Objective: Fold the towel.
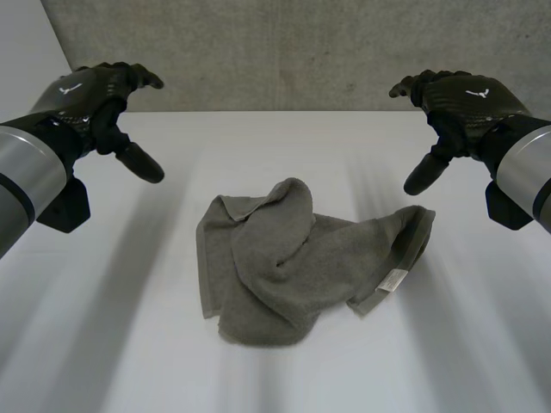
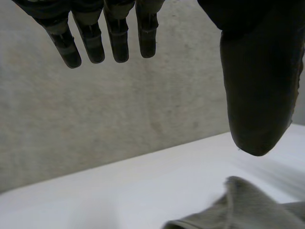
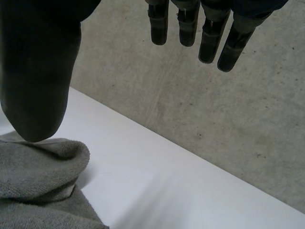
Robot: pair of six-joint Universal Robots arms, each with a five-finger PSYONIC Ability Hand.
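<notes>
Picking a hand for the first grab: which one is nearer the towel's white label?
Right. The right hand hovers open off the label end of the towel; the left hand hovers off the opposite end.

- You see a grey-green towel [image 1: 301, 262] lying crumpled and bunched on the white table [image 1: 103, 344].
- It sits mid-table, a small label at its right edge.
</notes>
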